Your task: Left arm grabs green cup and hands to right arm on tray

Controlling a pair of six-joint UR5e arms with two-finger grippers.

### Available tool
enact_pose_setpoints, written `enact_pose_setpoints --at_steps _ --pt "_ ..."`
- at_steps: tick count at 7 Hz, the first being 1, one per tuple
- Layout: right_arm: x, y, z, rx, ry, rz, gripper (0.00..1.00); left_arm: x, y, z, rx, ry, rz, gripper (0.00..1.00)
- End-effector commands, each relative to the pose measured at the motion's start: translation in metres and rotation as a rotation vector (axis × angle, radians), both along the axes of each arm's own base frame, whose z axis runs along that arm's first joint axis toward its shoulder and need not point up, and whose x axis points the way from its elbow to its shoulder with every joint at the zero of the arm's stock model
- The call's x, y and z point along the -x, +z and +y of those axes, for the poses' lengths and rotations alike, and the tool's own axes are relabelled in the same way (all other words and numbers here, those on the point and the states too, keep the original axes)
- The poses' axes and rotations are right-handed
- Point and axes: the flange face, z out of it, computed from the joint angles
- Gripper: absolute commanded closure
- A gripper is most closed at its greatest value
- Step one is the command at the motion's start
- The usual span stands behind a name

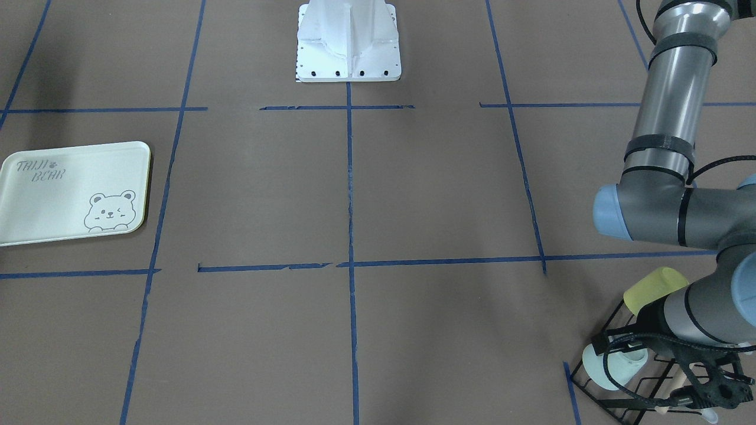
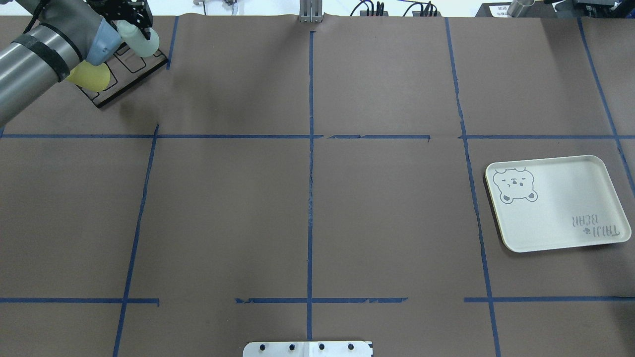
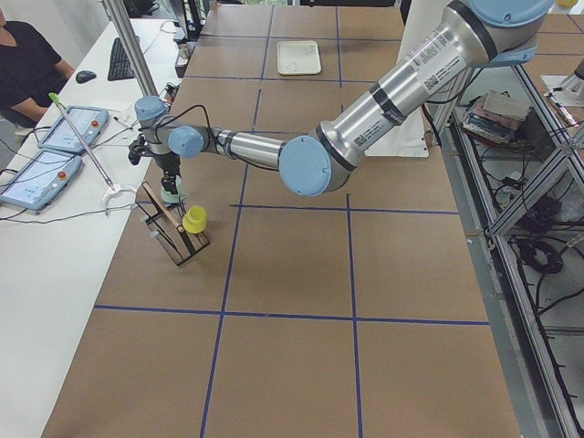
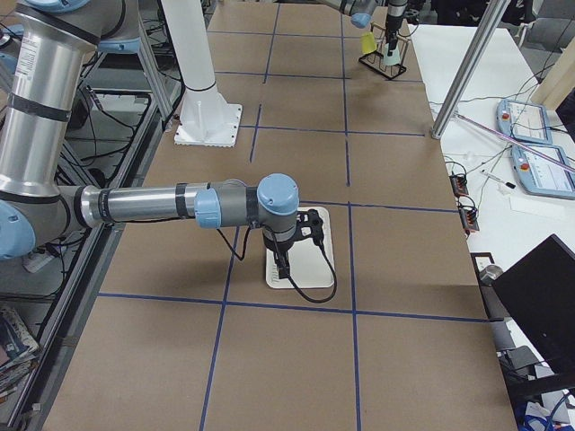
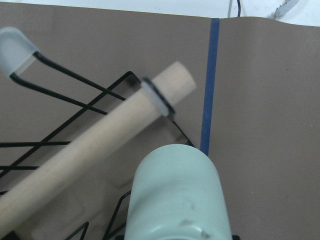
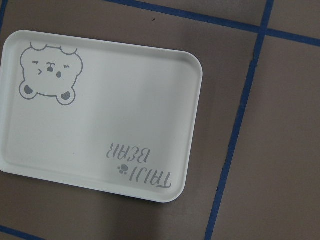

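The pale green cup [image 2: 141,43] hangs at the tip of my left gripper [image 2: 132,29], at the far left corner of the table, just above a black wire cup rack [image 2: 133,74]. The gripper looks shut on it. In the left wrist view the cup [image 5: 177,195] fills the bottom centre, beside a bare wooden peg [image 5: 100,140]; the fingers are hidden there. The tray [image 2: 570,208] with its bear drawing lies flat and bare on the right. My right gripper [image 4: 286,260] hovers over the tray [image 6: 125,115]; I cannot tell whether it is open or shut.
A yellow cup [image 2: 92,77] sits tilted on the rack next to the left arm's forearm. The white robot base [image 1: 348,47] stands at mid-table on the robot's side. Blue tape lines divide the brown table. An operator sits beyond the table's end in the exterior left view.
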Motion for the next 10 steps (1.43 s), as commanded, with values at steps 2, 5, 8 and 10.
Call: enact_pose_setpoints --at_steps 2,5,8,10 --pt "0.004 -0.001 0.0 0.002 -0.008 -0.02 0.0 0.057 -0.046 0.062 -0.034 -0.031 0.013 0.92" --pt "0.008 -0.004 0.0 0.002 -0.017 -0.031 0.0 0.071 -0.079 0.092 -0.077 -0.038 0.036 0.92" --pt "0.049 -0.042 -0.031 0.015 -0.024 -0.107 0.0 0.071 -0.107 0.171 0.003 -0.07 0.214 0.92" --pt "0.112 -0.078 -0.034 0.028 0.058 -0.167 0.0 0.022 -0.159 0.224 0.076 -0.084 0.324 0.92"
